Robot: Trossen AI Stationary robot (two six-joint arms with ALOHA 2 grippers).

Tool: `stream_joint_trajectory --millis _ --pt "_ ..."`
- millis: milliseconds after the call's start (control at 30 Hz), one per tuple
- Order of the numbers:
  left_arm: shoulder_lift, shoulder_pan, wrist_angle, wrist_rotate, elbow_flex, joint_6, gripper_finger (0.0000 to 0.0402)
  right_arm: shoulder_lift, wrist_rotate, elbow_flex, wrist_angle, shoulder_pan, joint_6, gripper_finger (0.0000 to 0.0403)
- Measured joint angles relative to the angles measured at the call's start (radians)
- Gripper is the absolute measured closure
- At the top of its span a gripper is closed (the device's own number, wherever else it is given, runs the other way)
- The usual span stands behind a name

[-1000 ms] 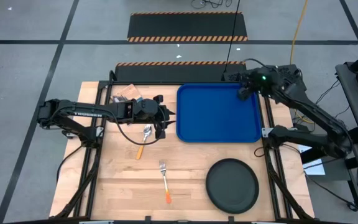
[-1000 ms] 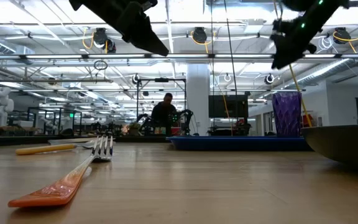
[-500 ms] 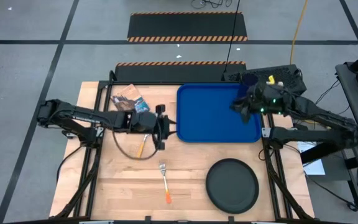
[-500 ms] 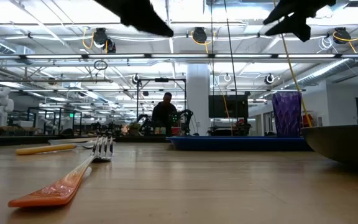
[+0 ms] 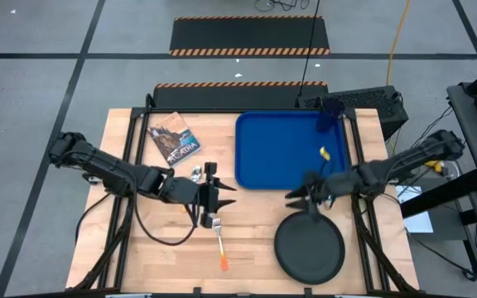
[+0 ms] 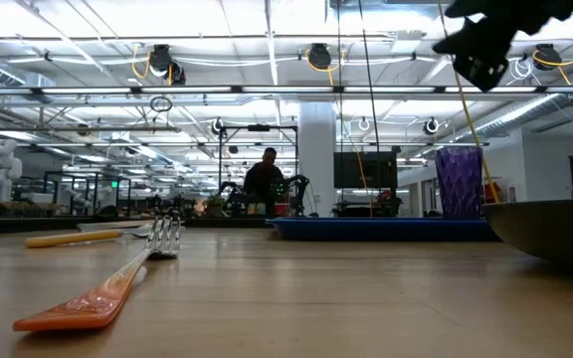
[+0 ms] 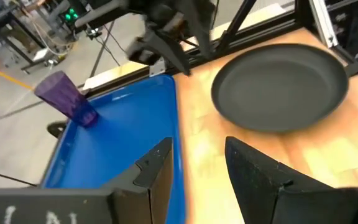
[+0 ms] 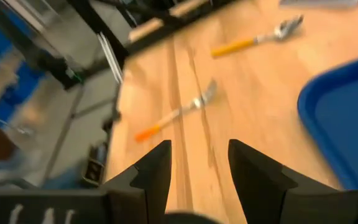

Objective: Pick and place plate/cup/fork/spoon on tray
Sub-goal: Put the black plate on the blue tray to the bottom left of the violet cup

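The black plate (image 5: pixel 309 247) lies on the table near its front edge, right of centre. The blue tray (image 5: pixel 284 157) lies behind it, with the purple cup (image 5: pixel 328 112) standing upright in its far right corner. The fork (image 5: pixel 220 247) lies left of the plate, tines toward the far edge. The spoon's bowl (image 5: pixel 195 173) shows beyond it; my left arm covers its handle. My left gripper (image 5: pixel 213 199) is open and empty above the fork's tines. My right gripper (image 5: pixel 301 197) is open and empty over the plate's far rim.
A printed booklet (image 5: pixel 174 139) lies at the far left of the table. Bare wood shows between the fork and the plate and along the front edge. A person stands far off in the room (image 6: pixel 267 179).
My left gripper has gone from above the spoon toward the near edge, to above the fork's tines. My right gripper has gone from the cup at the tray's far right corner toward the near edge, to over the plate's far rim. The cup has stayed upright on the tray.
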Motion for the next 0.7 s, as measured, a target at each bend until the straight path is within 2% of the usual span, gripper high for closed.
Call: stream_joint_trajectory --millis 133,300,500,700 --pt "0.01 -0.023 0.005 -0.002 0.0 -0.056 0.0252 0.147 0.069 0.0 0.047 0.109 0.01 0.025" --pt "0.057 -0.063 0.015 -0.008 0.001 -0.089 0.0252 0.292 0.038 0.002 0.117 0.181 -0.161 0.025" --pt "0.107 -0.09 0.057 -0.007 0.001 -0.087 0.0252 0.393 0.017 0.092 -0.064 0.145 -0.34 0.025" --pt "0.128 -0.088 0.077 -0.006 0.001 -0.118 0.0252 0.462 0.006 0.162 -0.239 0.075 -0.446 0.025"
